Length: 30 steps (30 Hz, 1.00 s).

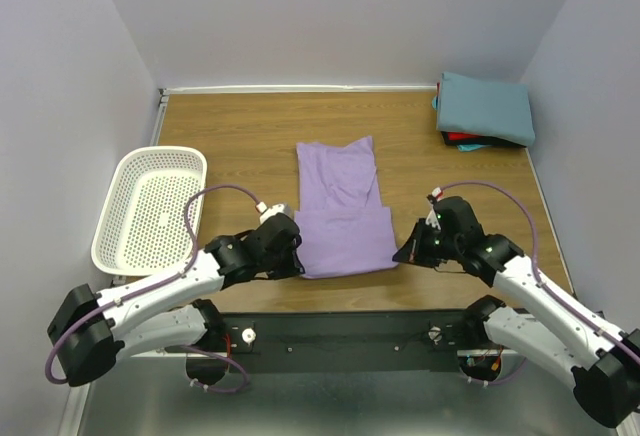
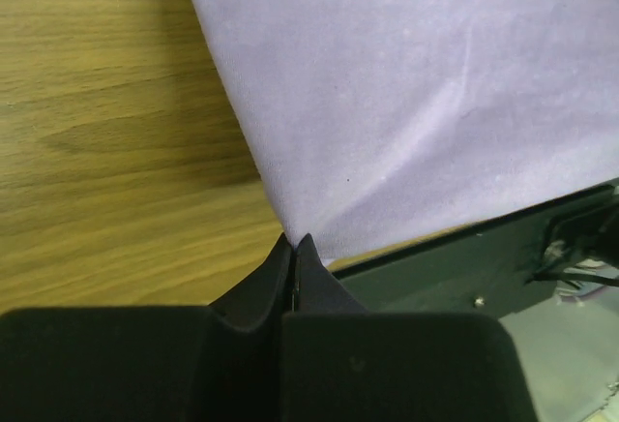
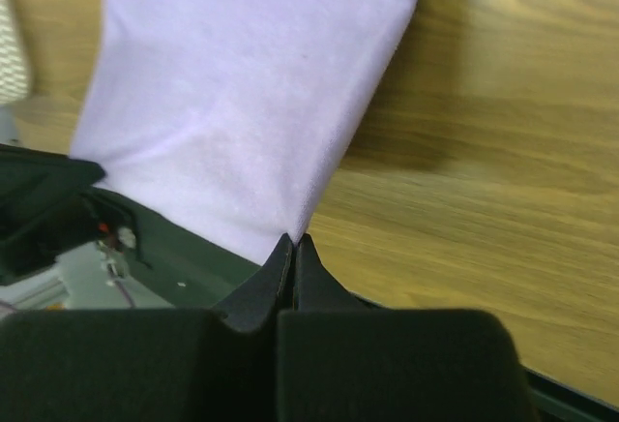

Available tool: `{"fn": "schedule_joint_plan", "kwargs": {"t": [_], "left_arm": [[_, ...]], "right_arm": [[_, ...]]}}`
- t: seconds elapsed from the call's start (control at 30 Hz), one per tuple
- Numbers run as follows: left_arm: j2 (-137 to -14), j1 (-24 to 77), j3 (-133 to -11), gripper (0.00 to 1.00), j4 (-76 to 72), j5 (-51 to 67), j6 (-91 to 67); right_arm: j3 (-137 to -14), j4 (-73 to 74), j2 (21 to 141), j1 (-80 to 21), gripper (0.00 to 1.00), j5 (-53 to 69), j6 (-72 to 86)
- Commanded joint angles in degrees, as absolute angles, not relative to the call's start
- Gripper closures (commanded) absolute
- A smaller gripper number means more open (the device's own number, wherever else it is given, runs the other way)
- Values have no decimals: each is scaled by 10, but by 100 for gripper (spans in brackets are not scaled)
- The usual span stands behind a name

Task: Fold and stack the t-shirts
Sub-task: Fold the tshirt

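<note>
The lavender t-shirt (image 1: 342, 211) is laid at frame centre on the table (image 1: 230, 136), its lower corners clamped in the left end effector (image 2: 293, 244) and right end effector (image 3: 293, 240). Both corners are best lifted together and carried evenly toward the upper edge, so a straight fold is formed.

Soft, even light from above; wrist views less sharp than the overview.
In the top view the table (image 1: 230, 126) is evenly and brightly lit, and only faint shadows are cast under the arms. In the wrist views the left gripper (image 2: 293, 246) and right gripper (image 3: 293, 243) are rendered as dark, unfocused shapes at the lower edge. A soft shadow is thrown on the wood beside the lavender t-shirt (image 3: 251, 103), and the grain is blurred.
</note>
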State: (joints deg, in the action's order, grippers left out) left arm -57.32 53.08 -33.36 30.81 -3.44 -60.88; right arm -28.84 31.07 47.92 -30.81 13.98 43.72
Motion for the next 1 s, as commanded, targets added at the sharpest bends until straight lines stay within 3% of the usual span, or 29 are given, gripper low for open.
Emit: {"fn": "schedule_joint_plan", "kwargs": {"t": [0.0, 0.43, 0.6, 0.97], "left_arm": [[-536, 533, -385, 100, 373, -67, -601], [-449, 537, -403, 100, 409, -57, -619], [-467, 534, -440, 100, 396, -113, -585], [-581, 366, -531, 100, 301, -51, -434]], "right_arm": [[-366, 366, 462, -310, 100, 117, 448], [-444, 468, 416, -310, 100, 120, 444], [-482, 462, 443, -309, 100, 84, 432], [-601, 382, 622, -309, 100, 4, 396]]}}
